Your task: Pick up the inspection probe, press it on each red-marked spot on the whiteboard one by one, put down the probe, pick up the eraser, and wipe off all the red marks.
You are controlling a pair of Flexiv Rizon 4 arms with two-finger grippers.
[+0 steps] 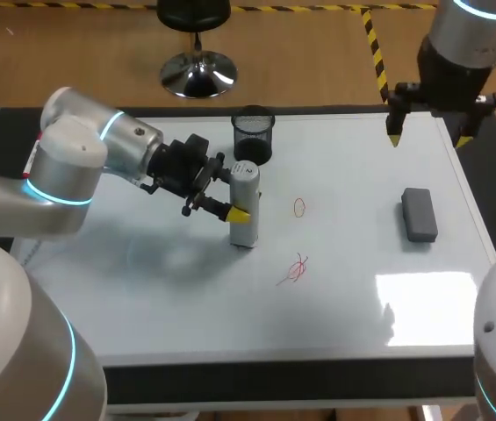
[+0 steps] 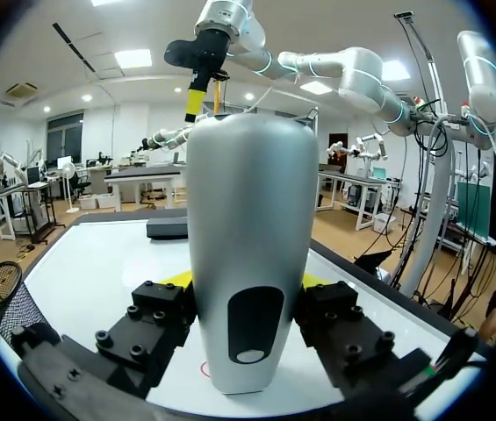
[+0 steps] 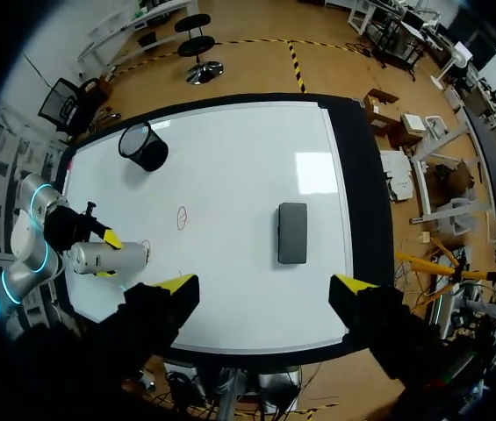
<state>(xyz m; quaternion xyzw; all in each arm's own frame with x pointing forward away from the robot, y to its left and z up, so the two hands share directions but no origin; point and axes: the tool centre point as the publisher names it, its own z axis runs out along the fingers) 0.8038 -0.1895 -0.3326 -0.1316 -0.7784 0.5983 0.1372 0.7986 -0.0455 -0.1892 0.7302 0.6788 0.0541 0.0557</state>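
The inspection probe [image 1: 244,203], a silver-white cylinder, stands upright at the whiteboard [image 1: 186,289] surface, on a red mark, left of the two others. My left gripper [image 1: 240,213] comes in from the left and is shut on its lower half; the left wrist view shows the probe [image 2: 252,263] clamped between the yellow-tipped fingers [image 2: 177,279]. A small red circle [image 1: 299,207] and a red scribble [image 1: 296,270] lie right of the probe. The grey eraser [image 1: 419,214] rests at the board's right side. My right gripper [image 1: 429,132] hangs open high over the far right corner, holding nothing.
A black mesh cup [image 1: 253,134] stands at the board's far edge, just behind the probe. The right wrist view looks down from high up on the whole board, with the eraser [image 3: 292,231] ahead of my right gripper [image 3: 263,285].
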